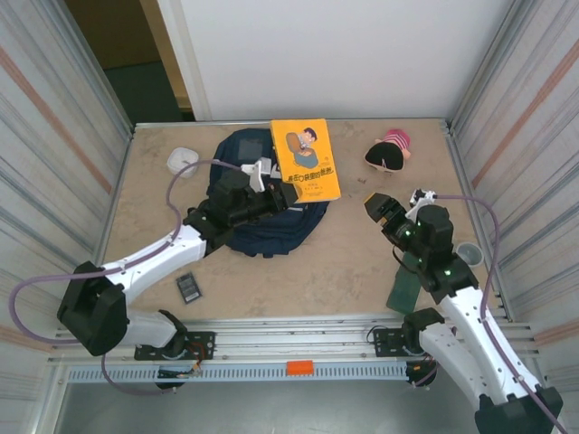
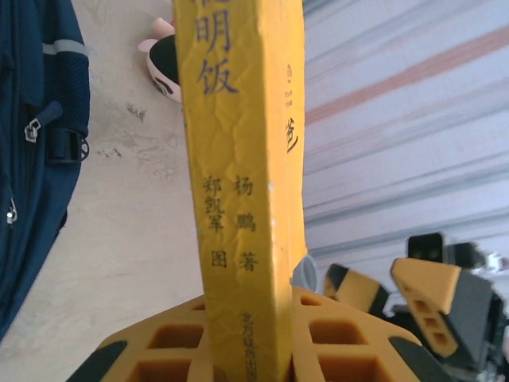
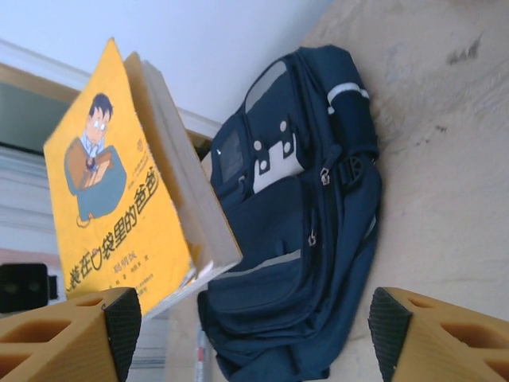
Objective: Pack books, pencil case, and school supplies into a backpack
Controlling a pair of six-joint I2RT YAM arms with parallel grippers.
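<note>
Tan table (image 1: 344,262), plush toy (image 1: 389,151) near yellow book (image 1: 305,158)

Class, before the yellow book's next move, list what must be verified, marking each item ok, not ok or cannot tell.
1. Grip: left gripper shut on yellow book: ok.
2. Clearance: right gripper open, apart from the book: ok.
3. Opening: backpack compartment unzipped: cannot tell.
4. Packing: green book and black rectangle inside: not ok, both lie on the table.
</note>
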